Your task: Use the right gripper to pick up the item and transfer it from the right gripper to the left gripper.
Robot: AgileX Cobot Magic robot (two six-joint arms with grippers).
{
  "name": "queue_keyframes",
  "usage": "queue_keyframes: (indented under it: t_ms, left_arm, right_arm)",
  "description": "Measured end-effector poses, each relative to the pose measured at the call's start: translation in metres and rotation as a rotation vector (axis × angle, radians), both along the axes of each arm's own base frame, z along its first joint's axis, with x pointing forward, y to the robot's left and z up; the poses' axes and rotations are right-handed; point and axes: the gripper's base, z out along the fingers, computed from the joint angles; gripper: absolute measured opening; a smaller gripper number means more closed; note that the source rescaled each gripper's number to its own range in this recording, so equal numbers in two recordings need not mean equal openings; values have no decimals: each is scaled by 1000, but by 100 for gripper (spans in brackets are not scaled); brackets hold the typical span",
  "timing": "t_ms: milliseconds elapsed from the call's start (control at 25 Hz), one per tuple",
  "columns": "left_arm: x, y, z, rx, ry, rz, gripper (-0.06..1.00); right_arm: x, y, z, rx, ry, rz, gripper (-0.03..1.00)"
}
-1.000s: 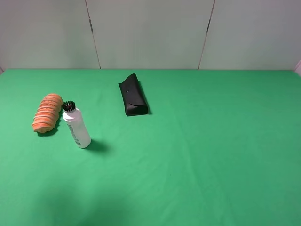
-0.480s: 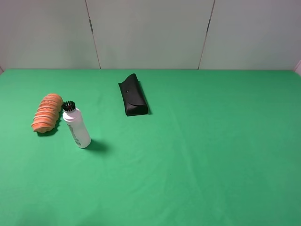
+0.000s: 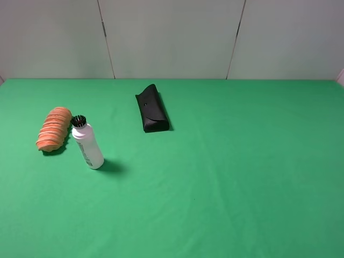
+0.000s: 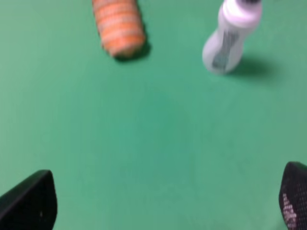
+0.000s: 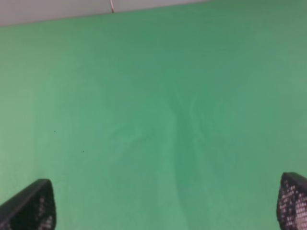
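Note:
The item, an orange and cream striped roll [image 3: 54, 129], lies on the green table at the far left, touching or nearly touching the white bottle. It also shows in the left wrist view [image 4: 118, 26]. Neither arm shows in the exterior high view. My left gripper [image 4: 168, 203] is open and empty, well short of the roll; only its two black fingertips [image 4: 29, 201] show. My right gripper [image 5: 165, 206] is open and empty over bare green cloth, with only its fingertips [image 5: 29, 206] visible.
A white brush-capped bottle [image 3: 88, 142] stands just right of the roll, also in the left wrist view [image 4: 230, 36]. A flat black case [image 3: 151, 108] lies toward the back centre. A grey panelled wall [image 3: 172, 37] bounds the table's far edge.

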Motion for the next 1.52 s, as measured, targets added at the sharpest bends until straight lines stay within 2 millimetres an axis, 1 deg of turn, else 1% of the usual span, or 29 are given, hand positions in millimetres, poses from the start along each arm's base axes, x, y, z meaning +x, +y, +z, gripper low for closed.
queue_keyframes:
  t_ms: [200,360,440,560,800,1520]
  left_arm:
    - [1,-1,-1,-18,2,3,97]
    - [5,-3,-19,-29,55,-2,97]
    - [4,-3,-28,-40,49,-5,97]
    - [-5,-3,-28,-49,-39,-5,97]
    - [-29,-1,-28,-61,-224,-7,97]
    - [-28,1,-31,-36,-245,-2,97]
  right_arm:
    - [0,0,0,0,0,0,100]
    - [0,0,0,0,0,0,100]
    - [0,0,0,0,0,0,100]
    - [0,0,0,0,0,0,100]
    - [0,0,0,0,0,0,100]
    - [0,0,0,0,-1,0,100]
